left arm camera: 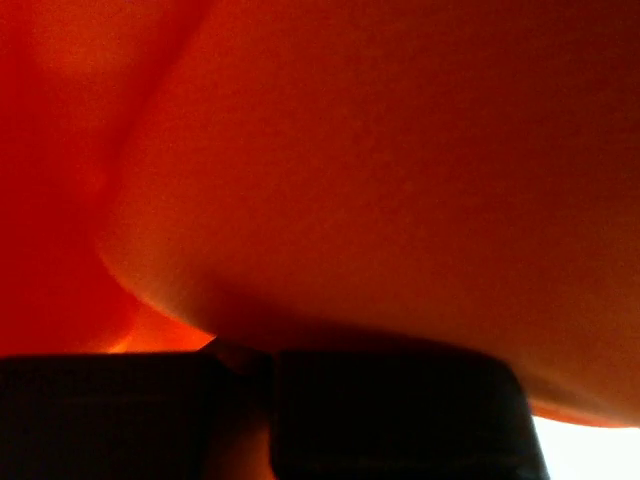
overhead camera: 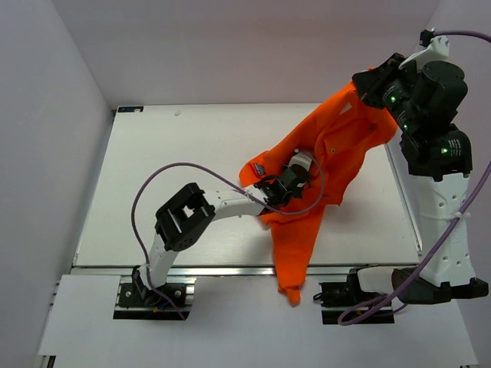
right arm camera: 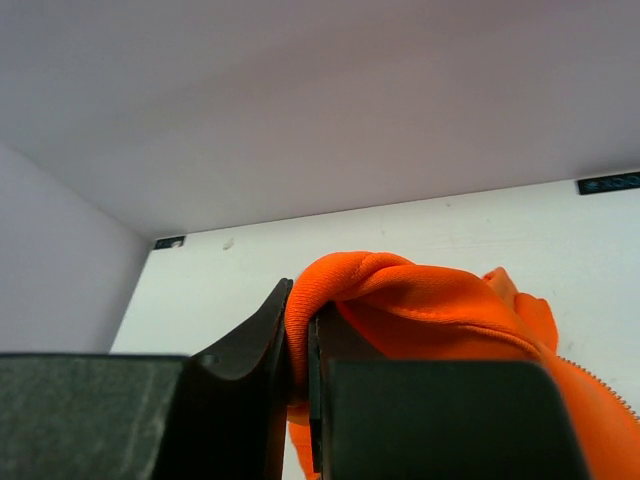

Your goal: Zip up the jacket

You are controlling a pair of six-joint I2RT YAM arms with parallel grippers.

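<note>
Top view: the jacket [overhead camera: 322, 165] slopes from the raised right jaws down to the left jaws, its tail trailing off the desk [overhead camera: 153, 169]. A hard pull could drag it off.

Left wrist: the left jaws look closed on cloth. No zipper shows, so they may have missed it.

Right wrist: the right jaws clamp only a thin fold, which could slip out.

Crumpled orange jacket [overhead camera: 345, 153], one end aloft

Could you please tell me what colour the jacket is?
The jacket is bright orange, seen best in the top external view.
</note>
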